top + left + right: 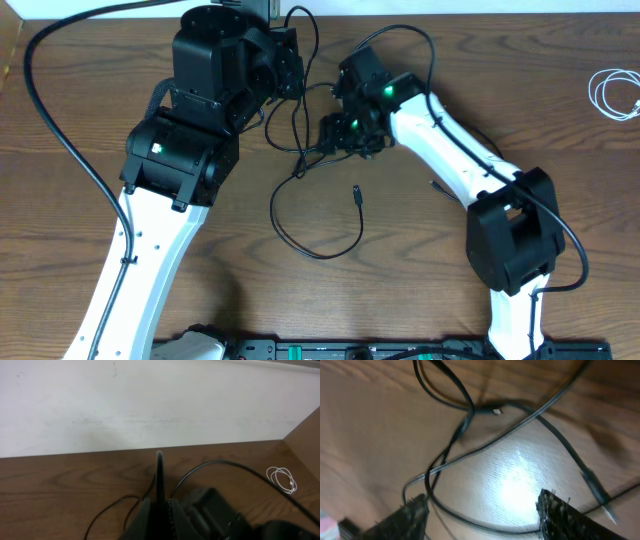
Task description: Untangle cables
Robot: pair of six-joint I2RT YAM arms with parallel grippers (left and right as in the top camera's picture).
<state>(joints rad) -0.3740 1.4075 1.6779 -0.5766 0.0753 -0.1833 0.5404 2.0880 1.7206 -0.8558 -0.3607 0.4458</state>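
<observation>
Thin black cables (298,140) lie crossed on the wooden table between my two grippers. One loop runs down to the front (320,250) and a small plug end (357,193) lies inside it. My left gripper (293,62) is shut on a black cable that stands up between its fingers in the left wrist view (159,475). My right gripper (335,135) is partly open a little way above the table; in the right wrist view (485,515) crossed black cables (465,420) and a plug (495,410) lie ahead of its fingers. A white cable (615,95) lies coiled at the far right.
The white coil also shows in the left wrist view (281,479) near the table's back edge, with a pale wall behind. A thick black robot wire (60,130) curves along the left side. The right arm's body (510,235) stands at the right front.
</observation>
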